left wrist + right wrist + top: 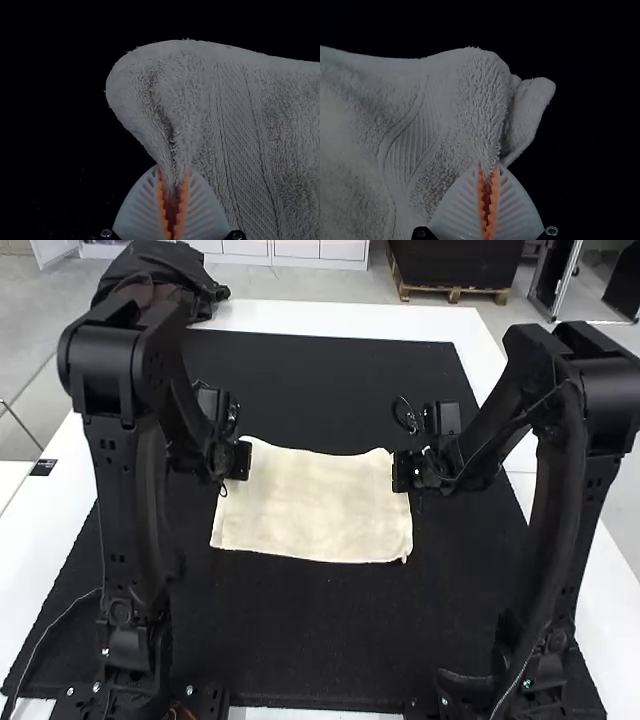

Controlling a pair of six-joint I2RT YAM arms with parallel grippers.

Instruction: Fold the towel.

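Note:
Near the middle of the black mat, the cream towel (315,505) lies as a wide rectangle. At its left side, by the far corner, is my left gripper (240,460); my right gripper (402,470) is at the opposite side near the other far corner. In the left wrist view, my left gripper (172,182) is shut on a pinched edge of the towel (200,110), which puckers above the tips. In the right wrist view, my right gripper (489,175) is shut on a bunched edge of the towel (440,125), with a small flap beside it.
A black mat (310,640) covers most of the white table (350,318). At the table's far left edge lies a dark bundled cloth or bag (170,275). Both arms' links stand on either side of the towel.

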